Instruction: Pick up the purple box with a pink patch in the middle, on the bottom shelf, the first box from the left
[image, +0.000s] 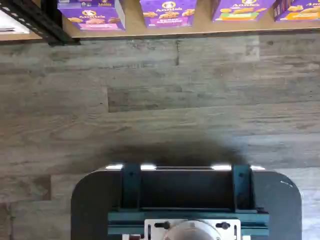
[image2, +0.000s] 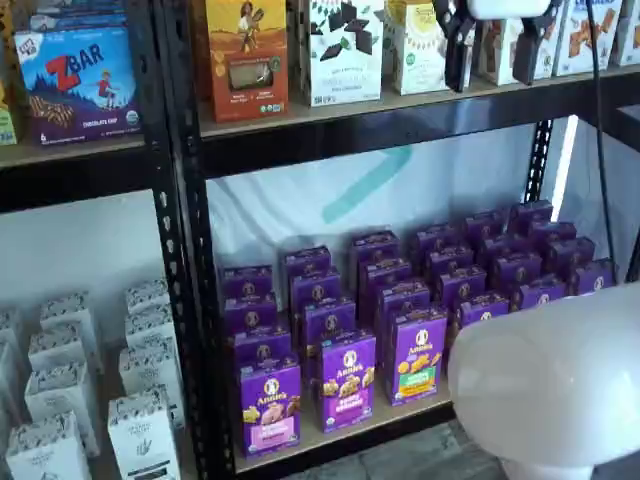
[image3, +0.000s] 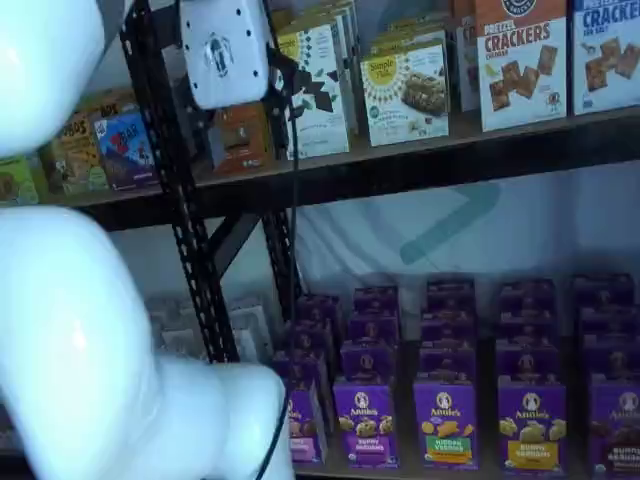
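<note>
The purple box (image2: 270, 405) with a pink band stands upright at the front left of the bottom shelf (image2: 318, 437), first in the front row. It also shows in the wrist view (image: 92, 16) on the board (image: 200, 29). In a shelf view the box (image3: 304, 428) is partly hidden by the white arm. My gripper (image2: 492, 52) hangs high up in front of the upper shelf, far above the box. Its two black fingers (image2: 455, 42) stand apart with a plain gap, and nothing is between them. In a shelf view its white body (image3: 225, 50) shows side-on.
Beside the box stand a purple carton with a magenta band (image2: 348, 382) and one with a green band (image2: 418, 357), with several rows behind. A black upright (image2: 185, 260) borders the box's left. White cartons (image2: 60, 400) fill the neighbouring bay. The arm's white body (image2: 550, 385) blocks the lower right.
</note>
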